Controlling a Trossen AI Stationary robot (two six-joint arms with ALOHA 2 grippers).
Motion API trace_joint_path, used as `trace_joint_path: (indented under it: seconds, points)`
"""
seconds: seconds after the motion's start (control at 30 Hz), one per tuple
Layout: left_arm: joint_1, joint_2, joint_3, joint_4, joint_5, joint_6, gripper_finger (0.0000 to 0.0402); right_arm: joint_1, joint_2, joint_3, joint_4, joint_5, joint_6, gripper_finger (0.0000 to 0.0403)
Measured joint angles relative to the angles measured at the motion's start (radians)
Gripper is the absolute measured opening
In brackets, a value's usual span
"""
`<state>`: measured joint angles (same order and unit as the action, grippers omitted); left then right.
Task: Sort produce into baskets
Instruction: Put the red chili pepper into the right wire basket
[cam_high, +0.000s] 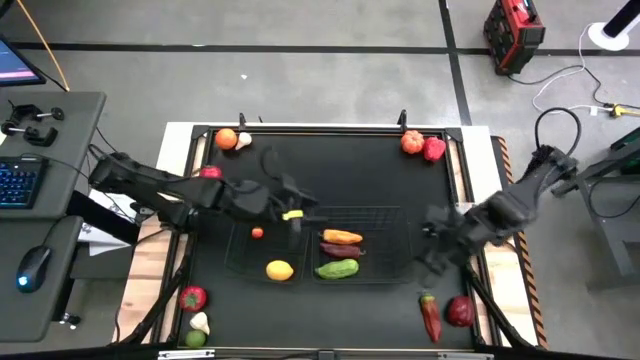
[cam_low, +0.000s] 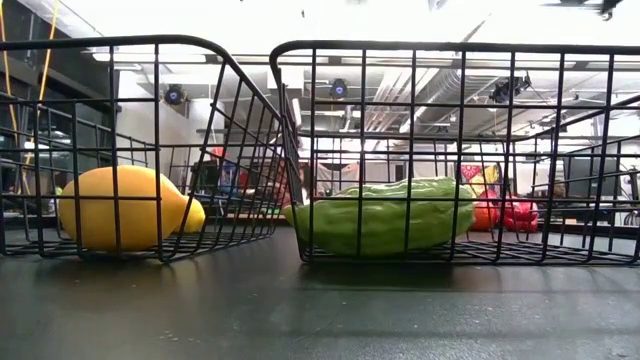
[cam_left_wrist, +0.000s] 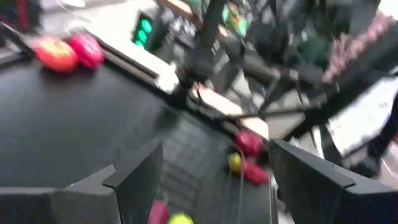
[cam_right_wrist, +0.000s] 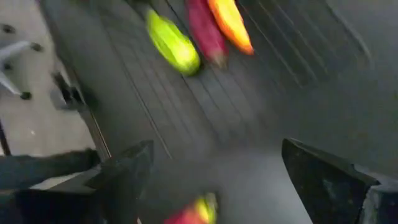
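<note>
Two black wire baskets stand side by side mid-table. The left basket (cam_high: 262, 250) holds a lemon (cam_high: 280, 269) and a small red fruit (cam_high: 257, 233). The right basket (cam_high: 385, 225) holds an orange pepper (cam_high: 342, 237), a dark red piece (cam_high: 340, 250) and a green cucumber (cam_high: 337, 269). My left gripper (cam_high: 303, 210) hovers open over the baskets' far rims with nothing between its fingers (cam_left_wrist: 134, 180). A small yellow patch (cam_high: 292, 214) shows on the gripper itself. My right gripper (cam_high: 432, 240) hangs open beside the right basket's right wall, pointing down, holding nothing.
Loose produce lies at the table's corners: an orange fruit (cam_high: 226, 139) and garlic (cam_high: 243, 141) far left, a red piece (cam_high: 210, 172) by the left arm, two red pieces (cam_high: 422, 146) far right, a red pepper (cam_high: 430, 318) and apple (cam_high: 460, 311) near right, several pieces (cam_high: 194, 318) near left.
</note>
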<state>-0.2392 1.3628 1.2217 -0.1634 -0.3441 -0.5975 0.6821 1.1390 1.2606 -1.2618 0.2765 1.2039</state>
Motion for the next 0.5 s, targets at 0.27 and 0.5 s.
trace_joint_path:
  seconds: [0.27,0.5]
  points:
    - [0.025,-0.110,0.000,0.002,-0.125,-0.027,0.0280,0.211,-0.002,-0.028,-0.127,-0.152,0.409,0.0346]
    - [0.024,-0.132,0.000,0.003,-0.154,-0.038,0.0280,0.249,0.065,-0.302,0.218,-0.454,0.507,0.0346]
